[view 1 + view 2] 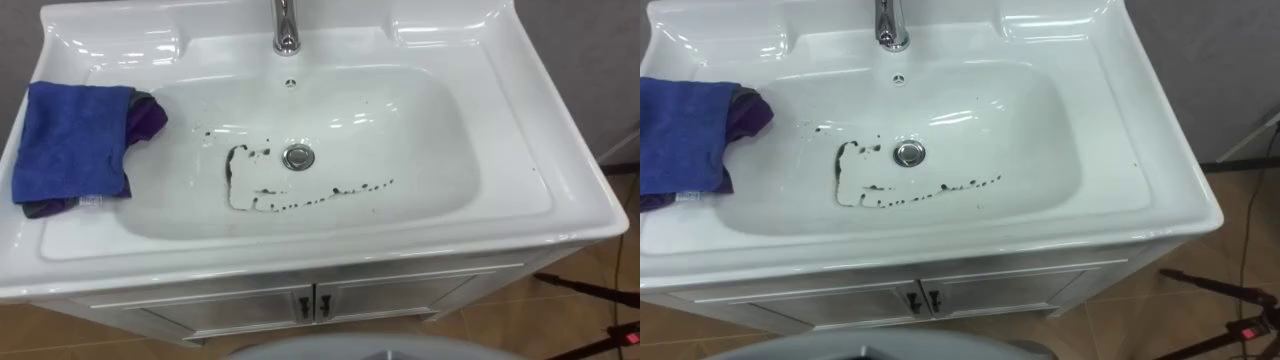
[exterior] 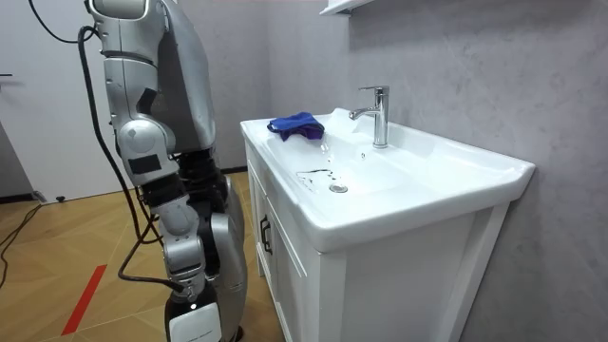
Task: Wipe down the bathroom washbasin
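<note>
- White basin (image 1: pixel 515 150) holds black grime streaks (image 1: pixel 300 201) around its drain (image 1: pixel 298 156).
- Blue cloth (image 1: pixel 75 140) lies on the left rim.
- Right robot hand (image 2: pixel 190 283) hangs low; whether it is spread or closed cannot be told.

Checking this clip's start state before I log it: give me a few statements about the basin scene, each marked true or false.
1. The cloth lies on the left rim of the basin. True.
2. Dark marks lie around the drain. True.
3. The cloth is red. False: it is blue.
4. The cabinet doors hang open. False: both are shut.
5. The cloth covers the drain. False: the drain is bare, and the cloth is up on the rim.
</note>
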Controlling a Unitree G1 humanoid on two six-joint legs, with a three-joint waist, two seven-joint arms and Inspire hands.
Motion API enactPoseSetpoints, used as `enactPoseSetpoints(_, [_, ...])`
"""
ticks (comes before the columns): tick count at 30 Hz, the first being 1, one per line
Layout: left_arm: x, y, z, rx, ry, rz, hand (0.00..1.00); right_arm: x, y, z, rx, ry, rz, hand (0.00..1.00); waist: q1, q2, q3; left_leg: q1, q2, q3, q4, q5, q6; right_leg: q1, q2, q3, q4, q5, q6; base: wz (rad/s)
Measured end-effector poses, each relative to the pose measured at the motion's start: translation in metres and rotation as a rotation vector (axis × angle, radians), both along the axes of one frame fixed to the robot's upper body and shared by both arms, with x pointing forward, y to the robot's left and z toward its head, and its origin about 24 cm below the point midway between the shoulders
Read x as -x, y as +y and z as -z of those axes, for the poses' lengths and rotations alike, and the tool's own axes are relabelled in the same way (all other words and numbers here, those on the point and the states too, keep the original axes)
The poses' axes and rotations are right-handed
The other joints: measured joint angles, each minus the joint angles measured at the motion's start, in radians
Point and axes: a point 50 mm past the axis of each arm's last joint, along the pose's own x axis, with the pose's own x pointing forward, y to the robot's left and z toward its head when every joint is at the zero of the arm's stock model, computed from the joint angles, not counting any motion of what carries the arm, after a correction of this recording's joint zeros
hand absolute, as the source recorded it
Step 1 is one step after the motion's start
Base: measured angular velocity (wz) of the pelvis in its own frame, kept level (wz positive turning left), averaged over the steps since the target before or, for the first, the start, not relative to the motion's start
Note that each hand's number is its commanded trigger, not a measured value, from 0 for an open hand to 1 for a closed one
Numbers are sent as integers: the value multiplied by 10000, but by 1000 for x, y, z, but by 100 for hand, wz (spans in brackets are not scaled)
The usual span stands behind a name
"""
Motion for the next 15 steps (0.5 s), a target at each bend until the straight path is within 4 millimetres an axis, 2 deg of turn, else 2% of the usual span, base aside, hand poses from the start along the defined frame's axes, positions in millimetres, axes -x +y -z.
enactPoseSetpoints(7, [0, 1, 0, -77, 55, 257, 0, 0, 0, 0, -74, -6, 99, 0, 12, -13, -2, 8, -1, 1, -9, 0, 0, -17, 1, 1, 1, 0, 0, 0])
enactPoseSetpoints(15, [0, 3, -1, -360, 25, 501, 0, 6, -1, 0, -61, 79, 960, 0, -220, -22, -7, 5, -7, -43, 14, 0, 0, 9, -4, -14, 17, 0, 0, 1])
